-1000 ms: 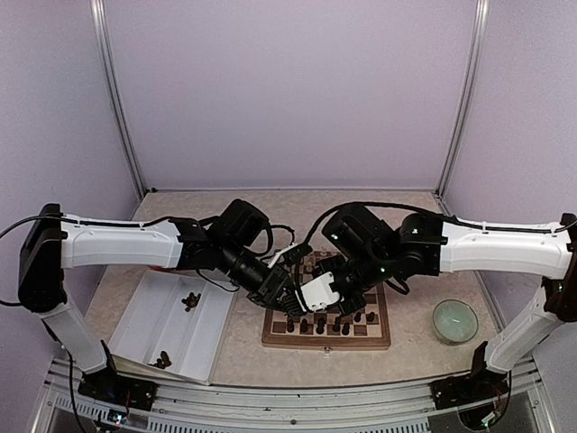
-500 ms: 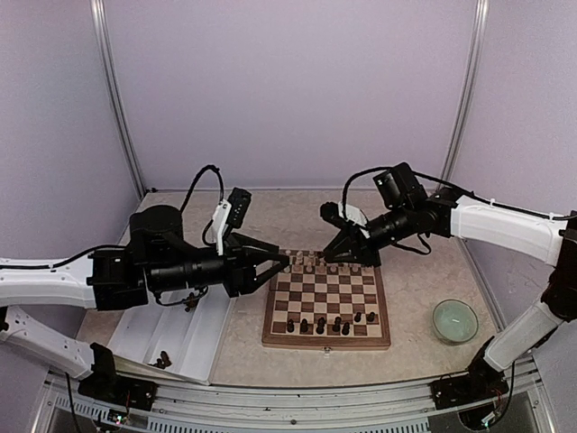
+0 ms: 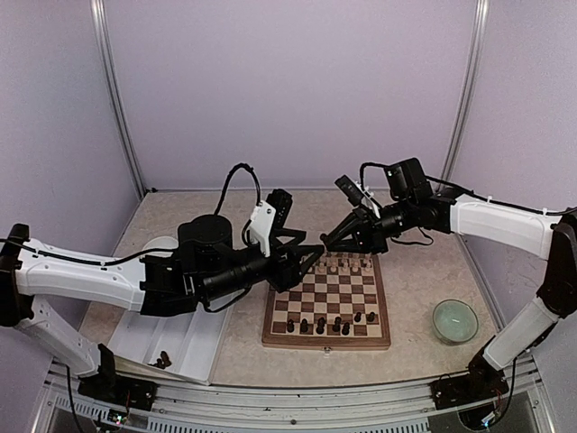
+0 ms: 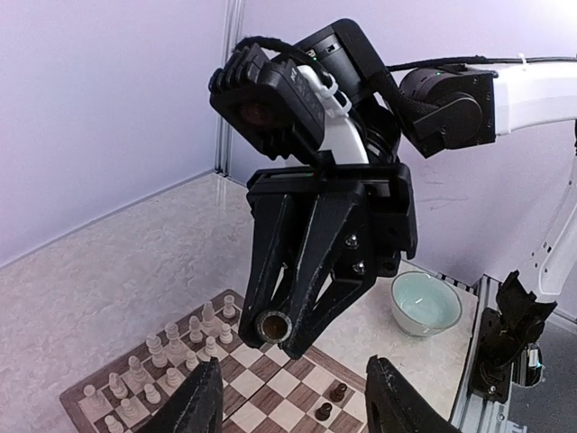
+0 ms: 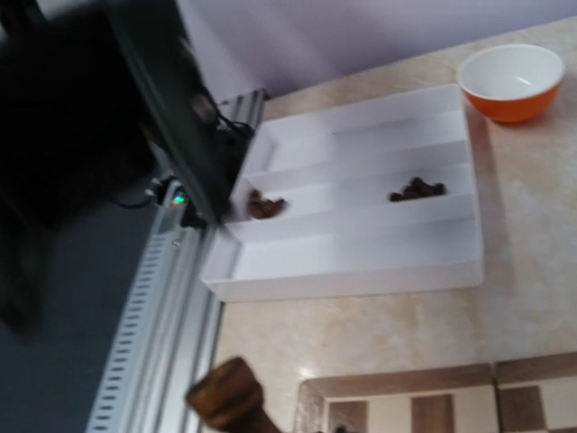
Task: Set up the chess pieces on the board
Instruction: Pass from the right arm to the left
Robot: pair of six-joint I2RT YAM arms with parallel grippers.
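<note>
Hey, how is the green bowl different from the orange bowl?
The green bowl is pale green all over and stands right of the board. The orange bowl is orange outside, white inside, and stands beside the tray, left of the board. Both sit upright and look empty.

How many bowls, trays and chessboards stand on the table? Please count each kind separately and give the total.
Bowls: 2, a pale green bowl and an orange bowl
White divided tray: 1
Chessboard: 1
Total: 4
</note>
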